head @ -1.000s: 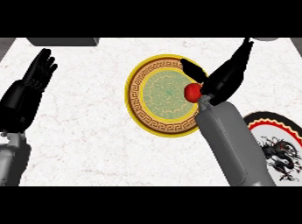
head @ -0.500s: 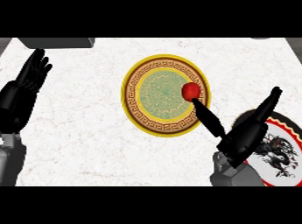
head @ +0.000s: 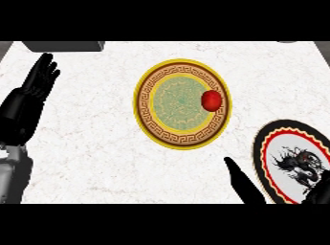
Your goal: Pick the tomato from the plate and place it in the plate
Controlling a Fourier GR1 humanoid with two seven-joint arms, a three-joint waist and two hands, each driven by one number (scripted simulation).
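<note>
Change since earlier: right hand (head: 247,187) has drawn back toward the lower edge, off the yellow plate (head: 148,119).
Tomato (head: 211,100): sits on that plate's right rim band, apart from both hands.
Bearing: up and left of the right hand, which is nearer.
Fingers: right spread, straight, empty; left hand (head: 27,103) straight, resting at left.
Hidden: right palm cut off; dragon plate (head: 275,148) partly covered.

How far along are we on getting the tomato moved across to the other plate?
The tomato lies on the yellow plate, at its right side; the dragon plate holds none. Neither hand holds anything: the right hand is open at the lower edge beside the dragon plate, and the left hand rests open at the left. The grasp, carry and placing are done.
</note>
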